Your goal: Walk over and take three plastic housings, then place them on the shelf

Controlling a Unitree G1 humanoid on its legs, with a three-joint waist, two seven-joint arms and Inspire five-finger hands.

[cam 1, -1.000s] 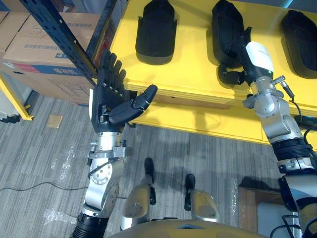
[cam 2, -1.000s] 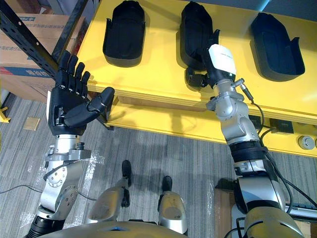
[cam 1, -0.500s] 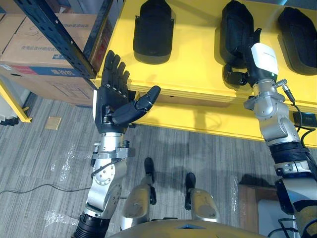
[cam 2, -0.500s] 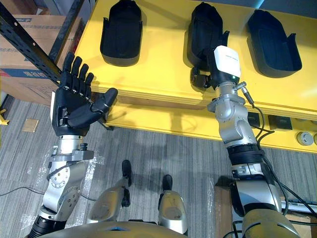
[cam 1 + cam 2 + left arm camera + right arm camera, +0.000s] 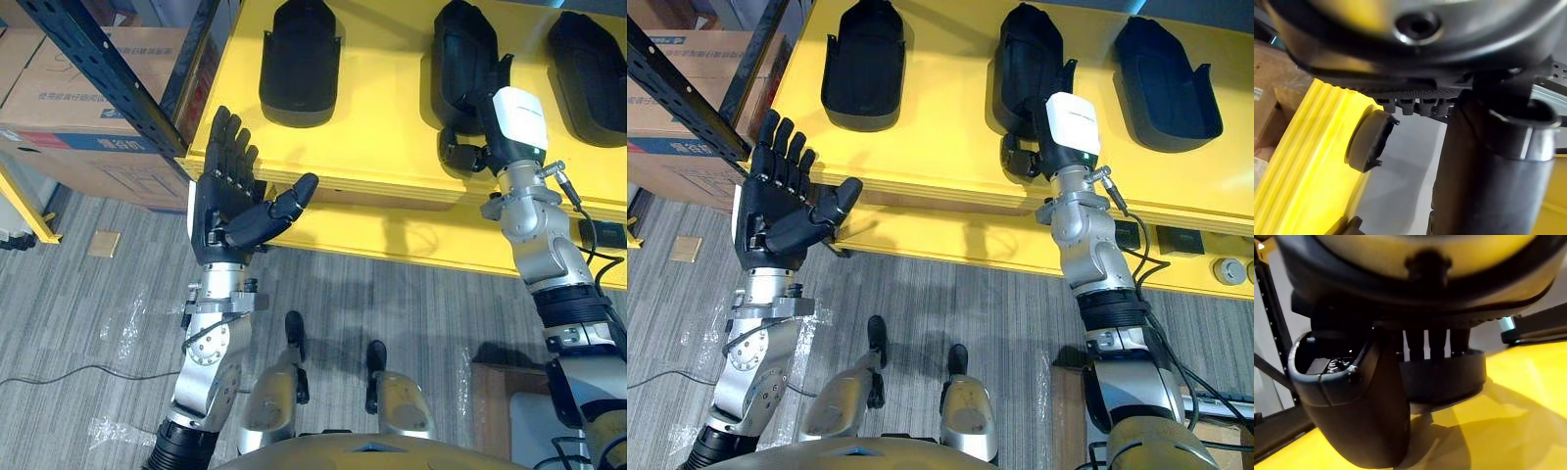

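Little has shifted: right hand (image 5: 1017,157) stays at the middle black plastic housing (image 5: 1024,59), 1 o'clock, gripping it; left hand (image 5: 774,211) spread wide. Likely light, stiff; grasp its rim.

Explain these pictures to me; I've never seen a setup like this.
This is a two-legged humanoid robot. Two pictures come from cameras in its head, looking down. The other two come from its wrists, looking along each hand. Three black plastic housings lie on a yellow surface: left housing, middle housing, right housing. The left hand is raised beside the surface's edge, fingers straight, holding nothing. The right hand is at the middle housing; it is gripping it.
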